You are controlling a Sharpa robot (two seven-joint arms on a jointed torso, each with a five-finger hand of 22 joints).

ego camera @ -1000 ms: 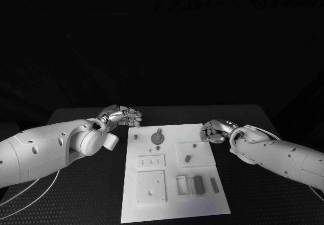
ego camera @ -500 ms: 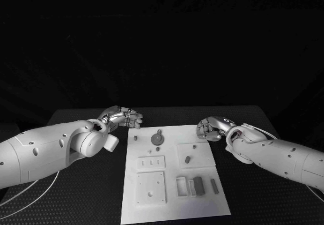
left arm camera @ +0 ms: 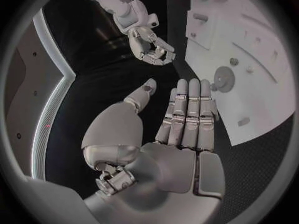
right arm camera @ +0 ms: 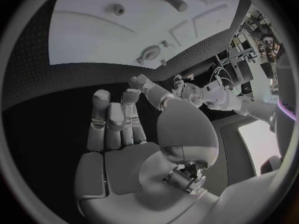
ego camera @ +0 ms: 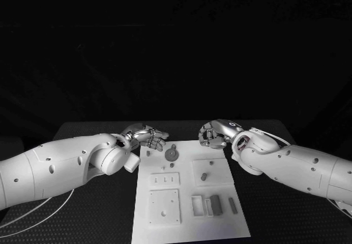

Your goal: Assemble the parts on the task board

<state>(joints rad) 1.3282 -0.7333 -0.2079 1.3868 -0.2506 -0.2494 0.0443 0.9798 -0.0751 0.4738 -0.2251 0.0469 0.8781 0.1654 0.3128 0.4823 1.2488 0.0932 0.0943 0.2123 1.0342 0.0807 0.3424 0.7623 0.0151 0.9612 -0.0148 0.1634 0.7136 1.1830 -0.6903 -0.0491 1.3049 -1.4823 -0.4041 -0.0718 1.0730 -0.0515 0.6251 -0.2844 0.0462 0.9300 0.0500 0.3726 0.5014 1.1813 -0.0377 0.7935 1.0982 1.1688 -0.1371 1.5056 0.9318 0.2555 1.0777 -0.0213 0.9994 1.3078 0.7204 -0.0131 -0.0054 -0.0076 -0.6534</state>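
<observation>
Left arm comes in low from the left side of the head view, forearm lying across the black table [ego camera: 88, 203]. Left hand [ego camera: 147, 137] sits at the far-left corner of the task board [ego camera: 220, 223], fingers stretched out toward the board. In the left wrist view the left hand's fingers lie straight and side by side, thumb apart, palm bare, holding nothing; fingertips reach over the board's edge near the round part [left arm camera: 223, 78].

Right arm comes in from the right, forearm angled toward the board's far edge. Right hand [ego camera: 215, 134] hovers at the far-right corner of the board, fingers loosely curled. In the right wrist view its fingers are bent partway with the thumb apart, nothing held, over black table beside the board.

The two hands face each other across the far end of the board, near but apart.

Task board lies lengthwise in the table's middle. Parts on it: round part [ego camera: 172, 152] with a small peg just beyond it at the far end, a small peg [ego camera: 147, 151] at the far-left edge next to the left fingertips, oblong part [ego camera: 204, 176] on the raised square plate, dark block [ego camera: 215, 203] beside a white slot frame, and a thin bar [ego camera: 232, 204] near the right edge.

Open table lies on both sides of the board and beyond its far edge.
</observation>
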